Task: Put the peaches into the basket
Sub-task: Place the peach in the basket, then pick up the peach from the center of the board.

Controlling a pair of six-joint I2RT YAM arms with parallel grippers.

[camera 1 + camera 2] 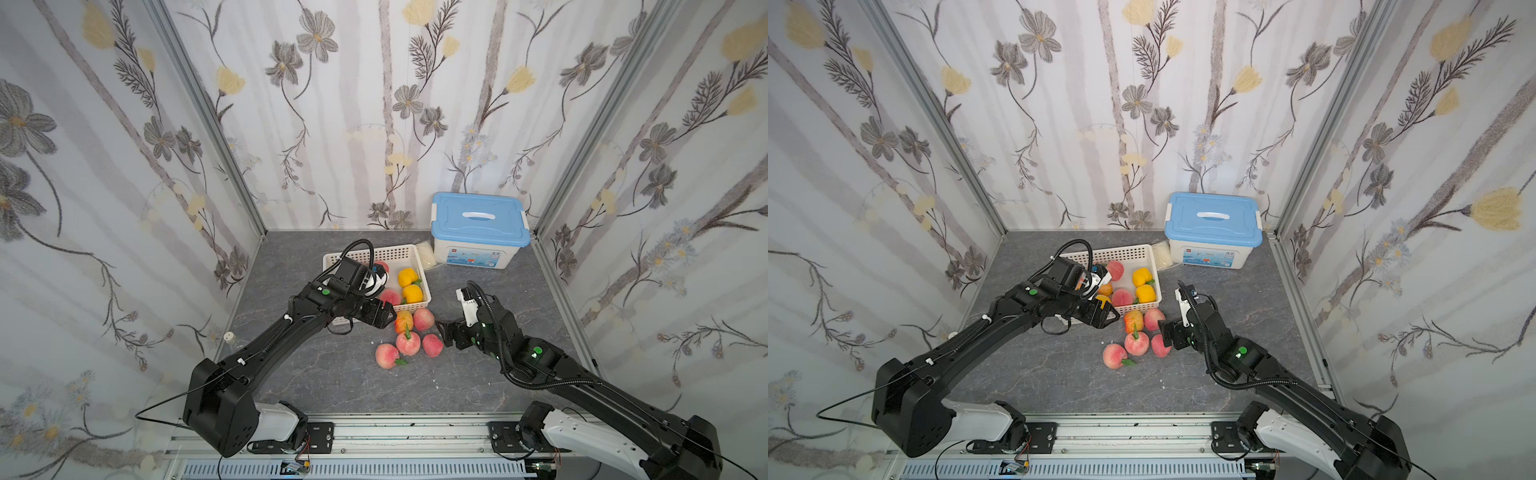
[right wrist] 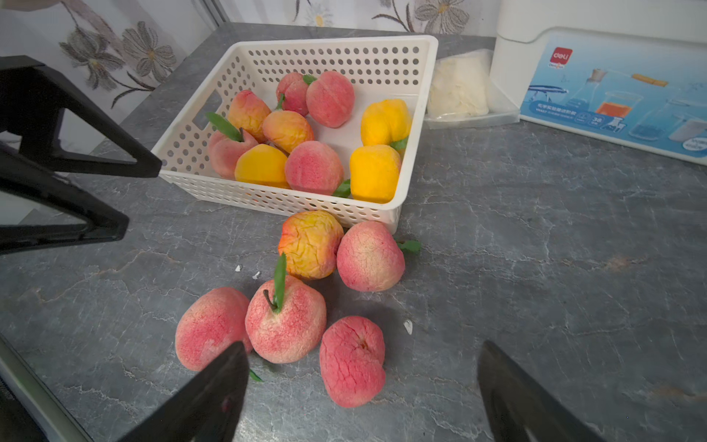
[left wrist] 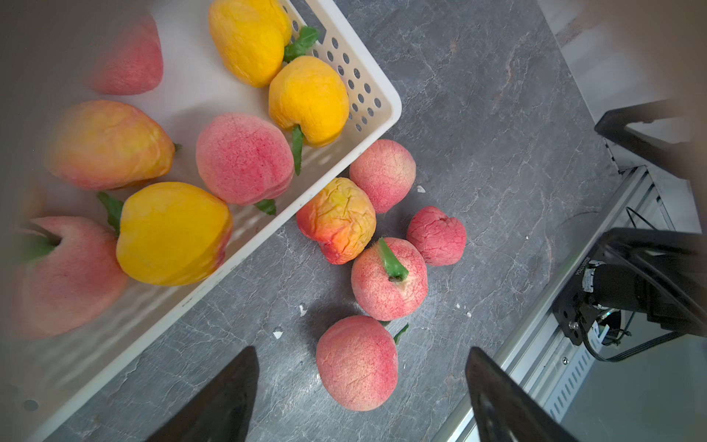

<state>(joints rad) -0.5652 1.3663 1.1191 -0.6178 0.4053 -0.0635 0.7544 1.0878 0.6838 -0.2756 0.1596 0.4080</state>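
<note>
Pink and orange peaches point(image 2: 313, 168) already crowd the basket point(image 2: 336, 57), about eight of them, while five more lie in a tight cluster on the desk point(image 2: 535, 268) just outside its near corner. Both hands are empty with jaws spread wide. The right hand point(image 2: 363, 344) frames the dark red peach point(image 2: 352, 361), and the left hand point(image 3: 359, 352) looks onto the pale pink peach point(image 3: 357, 363) at the cluster's outer end. Those two are the sensible picks, since each sits on an open edge of the group. The leafy peach point(image 2: 285, 319) sits against both, or very nearly. Each hand should therefore come straight down with one finger on the free side and the other slipped into the narrow gap, closing slowly so that neighbours do not roll away. The skins look wrinkled and soft, so a light squeeze probably suffices. With both arms near the same spot, letting one lift and clear before the other moves seems safer. Release low over the bare patch of floor in the basket's middle, not on top of the heap.
</note>
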